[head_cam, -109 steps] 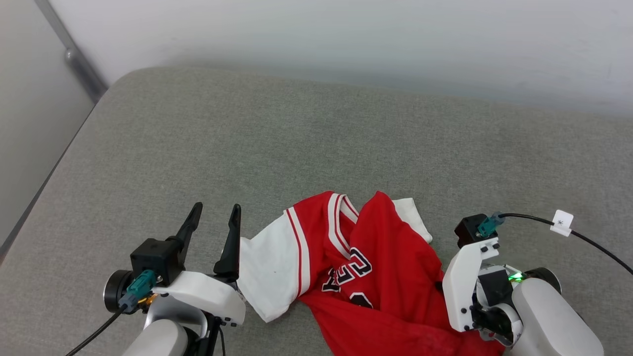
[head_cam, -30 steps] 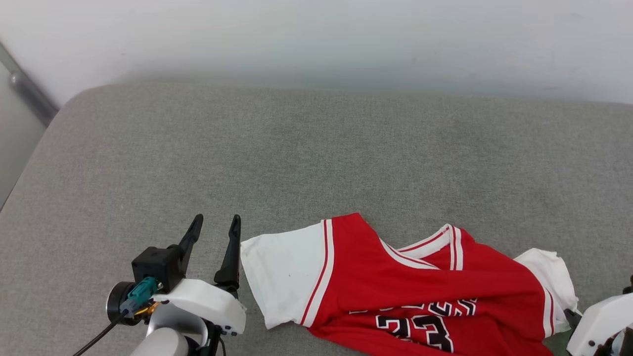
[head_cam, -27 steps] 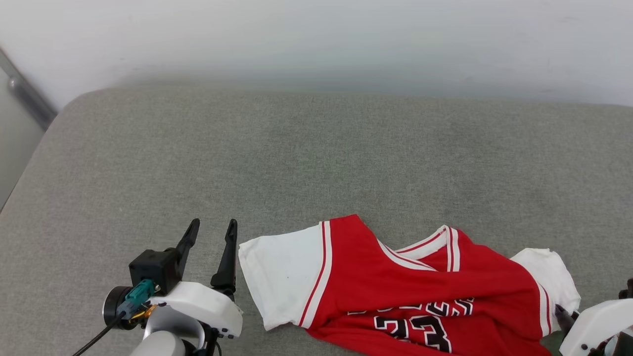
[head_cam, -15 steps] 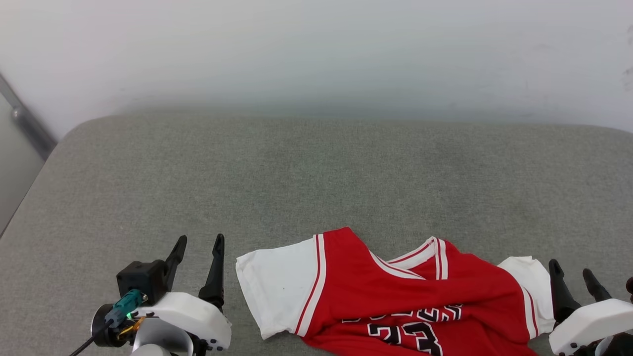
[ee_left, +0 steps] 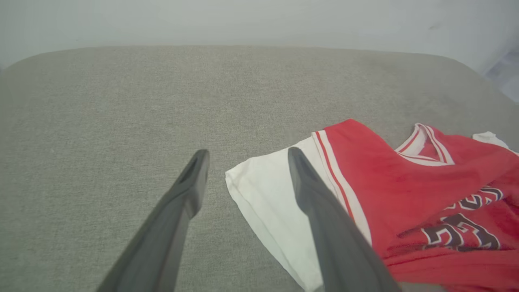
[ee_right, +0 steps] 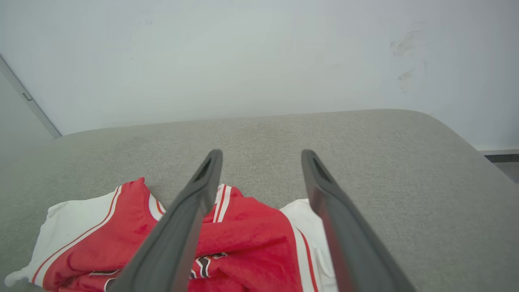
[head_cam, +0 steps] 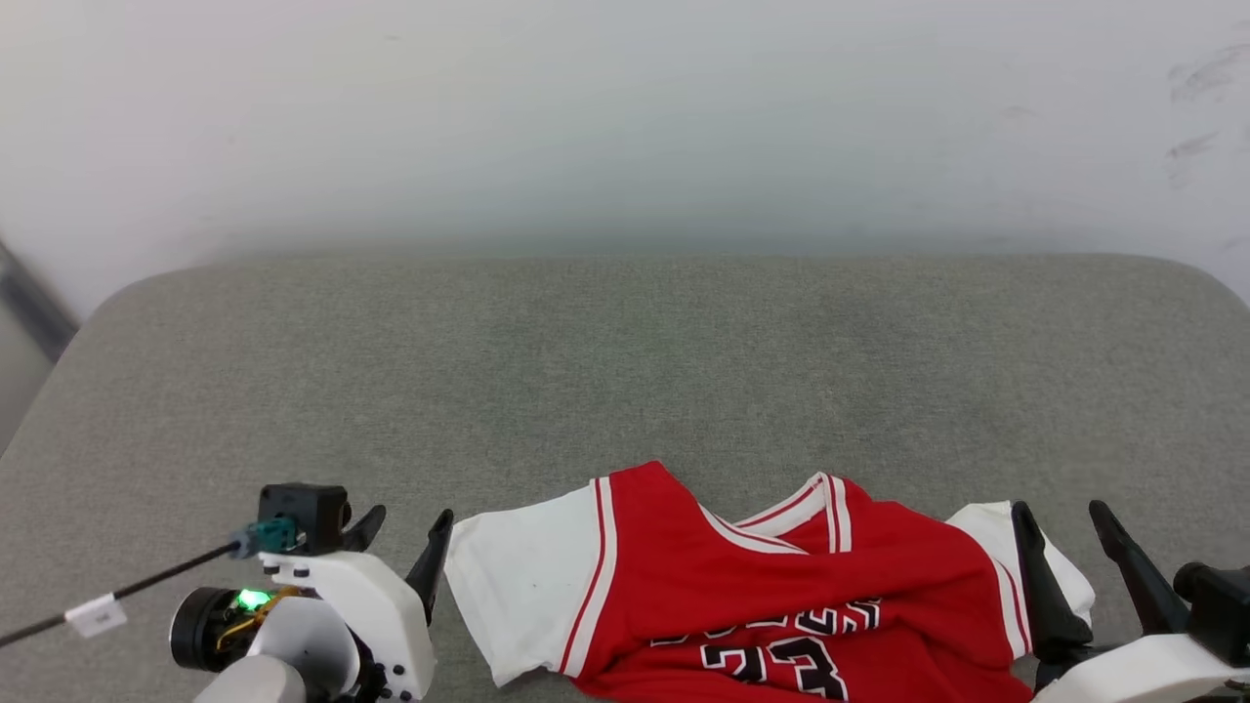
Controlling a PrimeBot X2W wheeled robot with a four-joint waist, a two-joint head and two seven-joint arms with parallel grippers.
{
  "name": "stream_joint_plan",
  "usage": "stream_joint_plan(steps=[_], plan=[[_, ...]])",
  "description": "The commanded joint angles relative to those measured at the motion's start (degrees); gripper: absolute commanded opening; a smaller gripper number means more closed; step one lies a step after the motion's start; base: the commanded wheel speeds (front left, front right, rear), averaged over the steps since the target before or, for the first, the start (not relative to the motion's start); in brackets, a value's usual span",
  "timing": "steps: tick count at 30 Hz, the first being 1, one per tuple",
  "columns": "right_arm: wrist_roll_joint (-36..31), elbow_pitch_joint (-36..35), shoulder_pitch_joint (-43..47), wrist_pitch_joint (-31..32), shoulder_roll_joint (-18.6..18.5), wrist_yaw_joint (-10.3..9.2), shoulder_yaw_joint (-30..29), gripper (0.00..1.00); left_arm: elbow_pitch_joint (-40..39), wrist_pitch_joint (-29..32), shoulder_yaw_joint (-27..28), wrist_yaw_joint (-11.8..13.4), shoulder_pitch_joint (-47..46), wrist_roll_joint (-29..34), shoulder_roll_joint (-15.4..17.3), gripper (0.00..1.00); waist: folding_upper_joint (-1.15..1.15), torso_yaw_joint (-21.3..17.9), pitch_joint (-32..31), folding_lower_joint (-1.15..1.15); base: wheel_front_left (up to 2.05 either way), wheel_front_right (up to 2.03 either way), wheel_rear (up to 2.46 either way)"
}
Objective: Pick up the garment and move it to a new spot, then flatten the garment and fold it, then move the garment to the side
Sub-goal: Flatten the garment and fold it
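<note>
garment [head_cam: 781,586]: lies on the grey cushion [head_cam: 625,371], at its near edge, right of centre in the head view. red body faces up, creased across the chest, dark print partly cut off by the frame. neckline points toward the wall [head_cam: 625,117]. left sleeve [head_cam: 527,586] is spread flat; right sleeve [head_cam: 986,532] is bunched.

left gripper [head_cam: 410,517]: jaws wide apart, nothing between them, nothing held. it sits just beside the left sleeve's outer edge. in the left wrist view one finger overlaps the sleeve; contact cannot be told.

right gripper [head_cam: 1060,508]: jaws wide apart, nothing held. one finger stands over the right sleeve, the other over bare cushion just past the garment. contact with the fabric cannot be told.
</note>
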Motion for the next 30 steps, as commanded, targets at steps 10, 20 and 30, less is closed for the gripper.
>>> stream_joint_plan(steps=[10, 20, 30], plan=[[-0.2, -5.8, -1.4, 1.1, 0.7, -0.02, 3.7, 1.0, 6.6, 26.8, -5.2, -7.1, -12.1, -5.7, 6.0, 1.0, 0.0, -5.8, 9.0, 0.0, 0.0, 0.0, 0.0], [0.9, -2.4, -4.5, -0.9, 1.0, -0.02, 4.6, 1.0, 16.8, 35.0, -8.2, -11.0, -16.8, -8.2, 3.7, 1.0, 0.0, -7.9, 14.1, 0.0, 0.0, 0.0, 0.0], [2.6, -1.0, -4.7, 0.7, 1.1, -0.02, 2.1, 1.0, 19.3, 27.7, -7.6, -9.6, -16.2, -6.6, 0.5, 0.0, 0.0, -6.5, 11.9, 0.0, 0.0, 0.0, 0.0]])
